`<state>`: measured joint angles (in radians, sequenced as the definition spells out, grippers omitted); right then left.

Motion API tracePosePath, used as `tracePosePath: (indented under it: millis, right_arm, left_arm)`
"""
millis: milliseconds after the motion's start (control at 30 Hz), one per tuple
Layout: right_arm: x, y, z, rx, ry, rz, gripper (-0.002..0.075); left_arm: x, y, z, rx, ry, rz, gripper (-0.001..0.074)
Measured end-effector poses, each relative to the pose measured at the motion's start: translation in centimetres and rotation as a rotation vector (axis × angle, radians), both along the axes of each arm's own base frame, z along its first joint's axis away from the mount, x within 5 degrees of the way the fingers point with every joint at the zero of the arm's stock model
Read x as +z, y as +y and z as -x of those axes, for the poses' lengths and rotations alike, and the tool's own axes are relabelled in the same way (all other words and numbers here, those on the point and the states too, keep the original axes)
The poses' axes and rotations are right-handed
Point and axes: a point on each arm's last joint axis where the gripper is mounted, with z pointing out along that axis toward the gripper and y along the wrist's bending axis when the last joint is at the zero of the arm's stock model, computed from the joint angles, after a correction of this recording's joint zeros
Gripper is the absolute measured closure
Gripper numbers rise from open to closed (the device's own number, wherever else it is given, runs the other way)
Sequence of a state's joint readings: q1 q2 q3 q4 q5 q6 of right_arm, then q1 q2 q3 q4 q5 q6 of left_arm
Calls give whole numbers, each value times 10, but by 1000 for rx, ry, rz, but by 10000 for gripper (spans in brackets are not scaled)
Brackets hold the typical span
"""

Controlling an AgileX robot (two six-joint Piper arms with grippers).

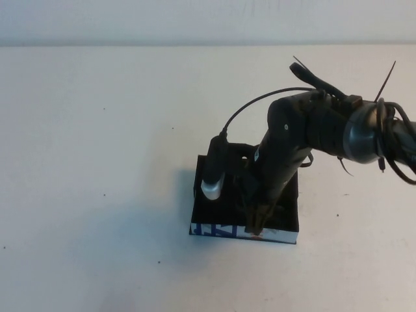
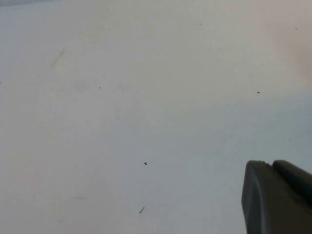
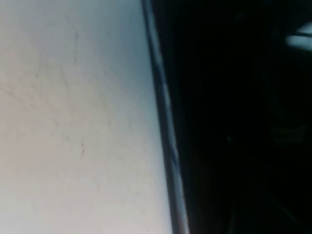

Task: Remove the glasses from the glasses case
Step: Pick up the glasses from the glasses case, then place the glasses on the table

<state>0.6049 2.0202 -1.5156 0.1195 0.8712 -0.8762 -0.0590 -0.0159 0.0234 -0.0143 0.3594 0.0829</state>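
Your right gripper (image 1: 259, 220) reaches down into the glasses case (image 1: 286, 195) on the white bench (image 1: 97, 162), near its printed front strip. Whether its fingers hold the glasses, hidden inside, cannot be told. Your left gripper (image 2: 278, 197) hangs over bare bench, finger state unclear.

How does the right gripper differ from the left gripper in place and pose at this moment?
The right gripper reaches down into the glasses case; the left gripper is away from it, over bare table. The right gripper shows in the high view; the left gripper shows only in its wrist view. Both are dark.
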Motion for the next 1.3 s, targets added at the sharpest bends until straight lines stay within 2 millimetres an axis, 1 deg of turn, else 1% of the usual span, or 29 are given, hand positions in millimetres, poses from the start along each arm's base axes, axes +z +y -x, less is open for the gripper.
tracePosePath:
  millis: [67, 133, 233, 300, 367, 467, 600, 700, 767, 833, 900, 967, 1067, 1133, 1233, 1300]
  right_arm:
    - [6, 0, -1, -7, 15, 9, 620]
    - [19, 0, -2, -49, 27, 22, 655]
    - [46, -4, -4, -163, 33, 46, 666]
    - [66, -12, -3, -275, 38, 51, 667]
    - [83, -25, -3, -429, 60, 40, 668]
    - [101, -51, -5, -666, 97, -16, 668]
    - [111, -87, 5, -830, 174, -72, 669]
    - [114, -116, 20, -918, 221, -96, 670]
    - [109, -133, 32, -987, 245, -102, 670]
    - [96, -148, 41, -1063, 260, -112, 670]
    - [79, -160, 45, -1142, 251, -139, 670]
    - [56, -170, 48, -1227, 241, -165, 670]
    - [27, -176, 51, -1294, 223, -189, 670]
    - [14, -177, 51, -1313, 218, -193, 670]
    - [1, -177, 48, -1321, 213, -192, 655]
    - [-3, -176, 45, -1322, 203, -194, 623]
  left_arm:
    - [0, 0, 0, 0, 0, 0, 741]
    - [0, 0, 0, 0, 0, 0, 741]
    - [0, 0, 0, 0, 0, 0, 741]
    - [0, 0, 0, 0, 0, 0, 741]
    - [0, 0, 0, 0, 0, 0, 741]
    - [0, 0, 0, 0, 0, 0, 741]
    - [0, 0, 0, 0, 0, 0, 741]
    - [0, 0, 0, 0, 0, 0, 741]
    - [0, 0, 0, 0, 0, 0, 741]
    - [0, 0, 0, 0, 0, 0, 741]
    - [0, 0, 0, 0, 0, 0, 741]
    - [0, 0, 0, 0, 0, 0, 741]
    - [0, 0, 0, 0, 0, 0, 741]
    - [0, 0, 0, 0, 0, 0, 741]
    - [0, 0, 0, 0, 0, 0, 741]
    - [0, 0, 0, 0, 0, 0, 741]
